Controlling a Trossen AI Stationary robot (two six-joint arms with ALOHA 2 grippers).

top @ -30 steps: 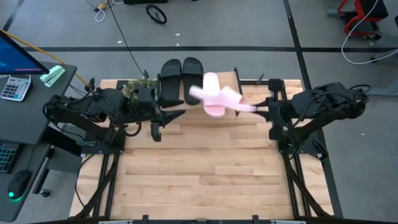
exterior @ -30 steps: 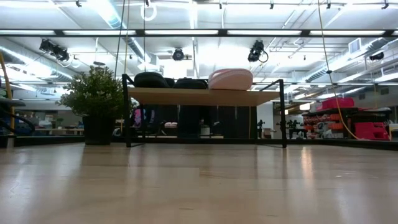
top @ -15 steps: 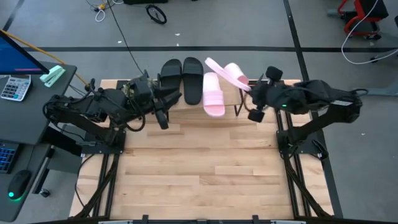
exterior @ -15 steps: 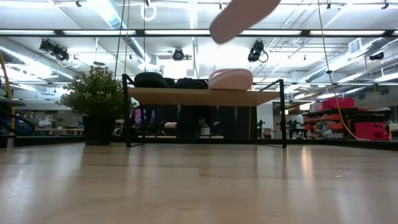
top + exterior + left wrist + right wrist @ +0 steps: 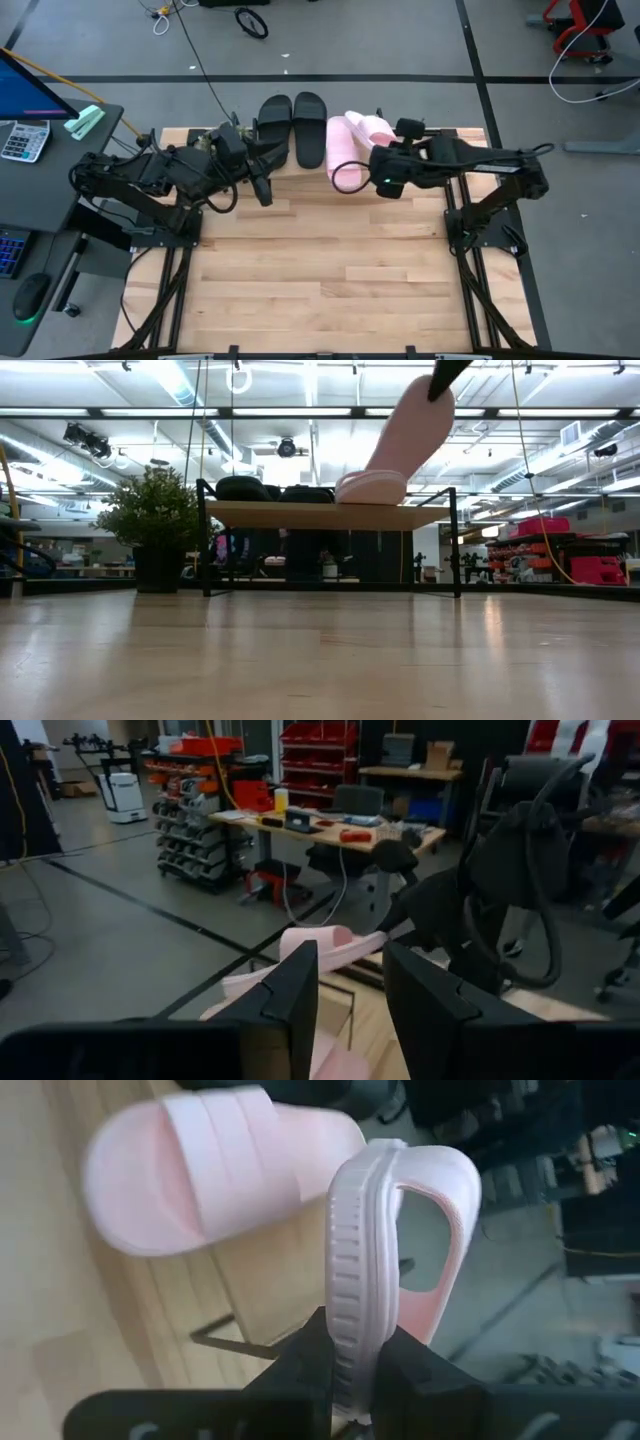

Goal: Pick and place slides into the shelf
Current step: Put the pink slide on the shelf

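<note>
Four slides show at the far edge of the table: two black slides (image 5: 292, 128) lie side by side on the shelf (image 5: 330, 514), a pink slide (image 5: 343, 160) lies just right of them, and a second pink slide (image 5: 372, 130) is held tilted above the shelf's right part. The right gripper (image 5: 350, 1370) is clamped on the edge of that second pink slide's sole, strap (image 5: 440, 1230) pointing away; in the low view the slide slants steeply with its lower end meeting the flat pink one, though whether they touch is hard to tell, and its upper end is just below the picture's top. The left gripper (image 5: 262, 186) hangs over the table just near of the black slides, fingers (image 5: 300, 1000) apart with nothing between them. From overhead the shelf board is mostly hidden under the slides and arms. A potted plant (image 5: 155, 520) stands left of the shelf, largely covered by the left arm in the high view
</note>
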